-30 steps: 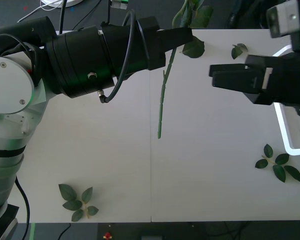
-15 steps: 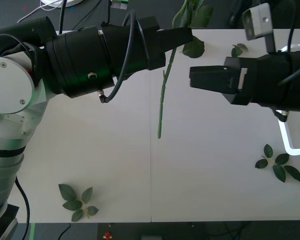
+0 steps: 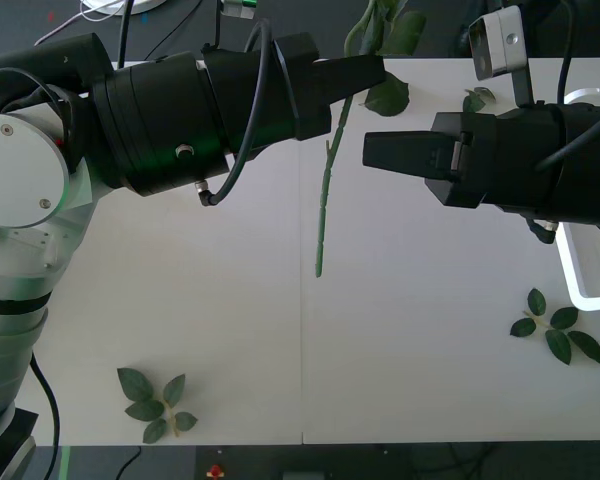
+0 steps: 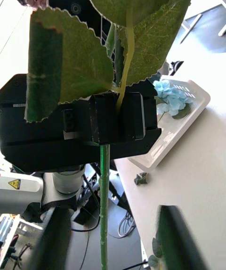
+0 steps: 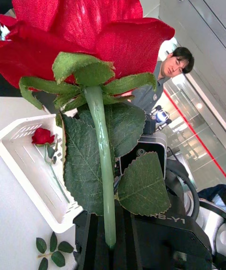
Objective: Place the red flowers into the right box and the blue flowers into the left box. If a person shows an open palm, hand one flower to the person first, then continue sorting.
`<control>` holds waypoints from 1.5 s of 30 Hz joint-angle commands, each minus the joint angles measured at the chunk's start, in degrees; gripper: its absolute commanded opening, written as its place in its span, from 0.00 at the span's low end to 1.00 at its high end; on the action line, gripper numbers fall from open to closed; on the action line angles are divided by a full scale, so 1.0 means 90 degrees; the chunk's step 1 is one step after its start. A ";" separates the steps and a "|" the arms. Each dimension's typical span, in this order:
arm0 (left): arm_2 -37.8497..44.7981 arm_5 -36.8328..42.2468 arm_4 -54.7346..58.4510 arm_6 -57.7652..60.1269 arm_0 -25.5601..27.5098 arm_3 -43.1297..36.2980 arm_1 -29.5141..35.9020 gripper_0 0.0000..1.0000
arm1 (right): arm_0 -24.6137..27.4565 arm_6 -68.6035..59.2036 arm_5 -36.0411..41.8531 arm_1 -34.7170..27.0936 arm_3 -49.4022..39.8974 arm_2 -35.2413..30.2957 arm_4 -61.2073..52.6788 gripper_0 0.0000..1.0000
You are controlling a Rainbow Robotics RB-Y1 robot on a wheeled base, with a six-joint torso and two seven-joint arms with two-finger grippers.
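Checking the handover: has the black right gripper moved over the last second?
Yes. The right gripper has slid toward the robot's left, closing on the green rose stem, which hangs in the same place from the left gripper.

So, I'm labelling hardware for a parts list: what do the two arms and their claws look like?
Both arms are black. The left arm is thick and round, with a looping black cable and a silver-white joint. The right arm is boxy, with a grey camera block on top. The left claw has flat black fingers.
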 commanded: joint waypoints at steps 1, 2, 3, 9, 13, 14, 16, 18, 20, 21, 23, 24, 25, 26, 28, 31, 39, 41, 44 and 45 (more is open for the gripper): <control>-0.0068 -0.0086 0.0080 0.0247 0.0087 -0.0068 -0.0017 0.00 | -0.0256 0.0094 -0.0065 0.0103 -0.0049 0.0031 -0.0105 0.00; -0.0068 -0.0086 0.0080 0.0247 0.0087 -0.0068 -0.0017 0.00 | -0.0256 0.0104 -0.0065 0.0103 -0.0049 0.0031 -0.0105 0.00; -0.0068 -0.0086 0.0080 0.0247 0.0087 -0.0068 -0.0017 0.00 | -0.0247 0.0104 -0.0065 0.0103 -0.0049 0.0031 -0.0105 0.00; -0.0068 -0.0086 0.0080 0.0247 0.0087 -0.0068 -0.0017 0.00 | -0.0256 0.0104 -0.0095 0.0113 -0.0049 0.0031 -0.0114 0.00; -0.0068 -0.0086 0.0080 0.0247 0.0087 -0.0068 -0.0017 0.00 | -0.0247 0.0094 -0.0095 0.0113 -0.0039 0.0031 -0.0124 0.00; -0.0068 -0.0086 0.0080 0.0247 0.0087 -0.0068 -0.0017 0.00 | -0.0256 0.0094 -0.0104 0.0113 -0.0039 0.0031 -0.0124 0.00; -0.0068 -0.0086 0.0080 0.0247 0.0087 -0.0068 -0.0017 0.00 | -0.0256 0.0094 -0.0104 0.0113 -0.0049 0.0031 -0.0134 0.00; -0.0068 -0.0086 0.0080 0.0247 0.0087 -0.0068 -0.0017 0.01 | -0.0256 0.0094 -0.0104 0.0113 -0.0049 0.0031 -0.0153 0.00; -0.0068 -0.0086 0.0080 0.0247 0.0087 -0.0068 -0.0017 0.62 | -0.0256 0.0094 -0.0104 0.0113 -0.0049 0.0031 -0.0163 0.00; -0.0068 -0.0086 0.0080 0.0247 0.0087 -0.0068 -0.0017 0.95 | -0.0247 0.0094 -0.0104 0.0113 -0.0039 0.0031 -0.0163 0.00; -0.0068 -0.0086 0.0080 0.0247 0.0087 -0.0068 -0.0017 1.00 | -0.0247 0.0104 -0.0114 0.0113 -0.0039 0.0031 -0.0183 0.00; -0.0068 -0.0086 0.0080 0.0247 0.0087 -0.0068 -0.0017 1.00 | -0.0247 0.0104 -0.0114 0.0113 -0.0049 0.0031 -0.0183 0.00; -0.0068 -0.0086 0.0080 0.0247 0.0087 -0.0068 -0.0017 1.00 | -0.0256 0.0104 -0.0114 0.0113 -0.0039 0.0031 -0.0183 0.00; -0.0068 -0.0086 0.0080 0.0247 0.0087 -0.0068 -0.0017 1.00 | -0.0256 0.0104 -0.0124 0.0113 -0.0039 0.0031 -0.0183 0.00; -0.0068 -0.0086 0.0080 0.0247 0.0087 -0.0068 -0.0017 1.00 | -0.0247 0.0094 -0.0124 0.0113 -0.0039 0.0031 -0.0183 0.00; -0.0068 -0.0086 0.0080 0.0247 0.0087 -0.0068 -0.0017 1.00 | -0.0247 0.0094 -0.0134 0.0113 -0.0049 0.0031 -0.0183 0.00; -0.0068 -0.0086 0.0080 0.0247 0.0087 -0.0068 -0.0017 1.00 | -0.0256 0.0104 -0.0192 0.0103 -0.0039 0.0031 -0.0476 0.00; -0.0068 -0.0086 0.0080 0.0247 0.0087 -0.0068 -0.0017 1.00 | -0.0256 0.0123 -0.0231 0.0103 -0.0039 0.0021 -0.0564 0.00; -0.0068 -0.0086 0.0080 0.0247 0.0087 -0.0068 -0.0017 1.00 | -0.0247 0.0133 -0.0261 0.0113 -0.0039 0.0031 -0.0691 0.00; -0.0068 -0.0086 0.0080 0.0247 0.0087 -0.0068 -0.0017 1.00 | -0.0247 0.0133 -0.0270 0.0103 -0.0039 0.0031 -0.0700 0.00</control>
